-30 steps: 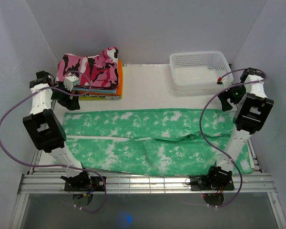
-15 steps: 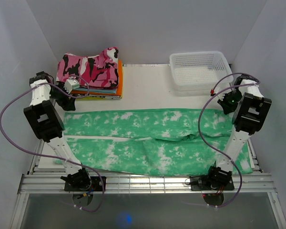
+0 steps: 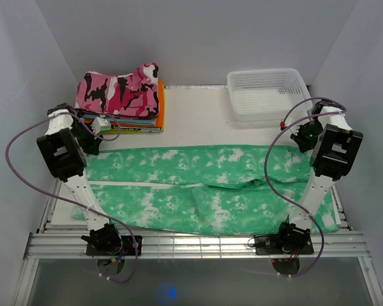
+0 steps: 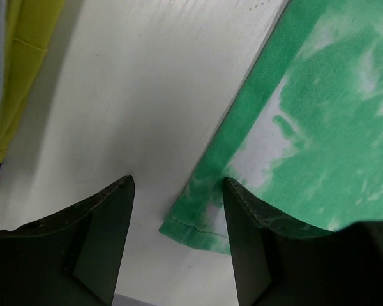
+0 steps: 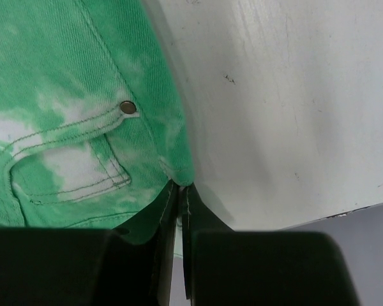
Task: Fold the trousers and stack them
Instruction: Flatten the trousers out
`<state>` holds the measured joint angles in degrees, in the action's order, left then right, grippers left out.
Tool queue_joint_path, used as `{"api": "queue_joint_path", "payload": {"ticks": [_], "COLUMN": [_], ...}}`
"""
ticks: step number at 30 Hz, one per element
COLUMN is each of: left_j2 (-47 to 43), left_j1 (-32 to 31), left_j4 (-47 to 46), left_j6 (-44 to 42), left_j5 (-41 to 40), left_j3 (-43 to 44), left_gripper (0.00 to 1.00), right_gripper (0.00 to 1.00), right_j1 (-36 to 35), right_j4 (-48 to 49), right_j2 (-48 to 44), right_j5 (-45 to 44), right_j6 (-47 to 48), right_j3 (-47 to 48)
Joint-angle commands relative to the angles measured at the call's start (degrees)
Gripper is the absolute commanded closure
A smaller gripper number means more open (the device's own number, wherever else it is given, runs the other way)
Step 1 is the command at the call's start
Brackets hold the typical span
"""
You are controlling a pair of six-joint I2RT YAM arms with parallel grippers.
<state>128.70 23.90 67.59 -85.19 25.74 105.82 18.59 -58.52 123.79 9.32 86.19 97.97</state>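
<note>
The mint green, white-blotched trousers (image 3: 191, 175) lie flat across the table, legs pointing left and waist at the right. My left gripper (image 3: 89, 141) is at the far-left hem. In the left wrist view it (image 4: 177, 180) is open, and the hem corner of the trousers (image 4: 198, 220) lies on the table between its fingers. My right gripper (image 3: 303, 139) is at the far-right waist corner. Seen from the right wrist, it (image 5: 179, 186) is shut on the edge of the trousers (image 5: 64, 95), beside a pocket with a rivet.
A pink, black and white camouflage garment (image 3: 118, 91) tops a stack of folded orange clothes (image 3: 158, 102) at the back left. A white mesh basket (image 3: 268, 92) stands at the back right. Yellow fabric (image 4: 22, 64) of that stack edges the left wrist view.
My left gripper has moved down onto the hem corner, its jaws narrowing. My right gripper has shifted slightly towards the front and closed on the waist corner.
</note>
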Motion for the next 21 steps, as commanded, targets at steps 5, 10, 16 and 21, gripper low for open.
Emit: {"api": "queue_joint_path", "payload": {"ticks": [5,10,16,21], "left_j2": [1.5,0.6,-1.9,-10.2], "left_j1": [0.3,0.3,0.4,1.5], "left_j4": [2.7,3.6,-0.2,-9.8], "left_j6": [-4.5,-5.6,1.7,6.1], "left_j5": [-4.0,-5.2,-1.3,3.0], "left_j3": [-0.3,-3.1,-0.1,-5.6], "left_gripper": [0.48,0.66,1.00,1.00], "right_gripper": [0.92,0.92,0.92,0.92], "right_j1": [-0.7,-0.7,-0.4,2.6], "right_j4": [0.8,1.8,3.9,4.0], "right_j2": [-3.5,-4.1,-6.1,-9.7], "right_j5": [-1.8,-1.6,1.0,4.5], "right_j6": [1.8,1.4,-2.0,-2.2], "right_j3": [0.6,0.9,4.1,6.2]}}
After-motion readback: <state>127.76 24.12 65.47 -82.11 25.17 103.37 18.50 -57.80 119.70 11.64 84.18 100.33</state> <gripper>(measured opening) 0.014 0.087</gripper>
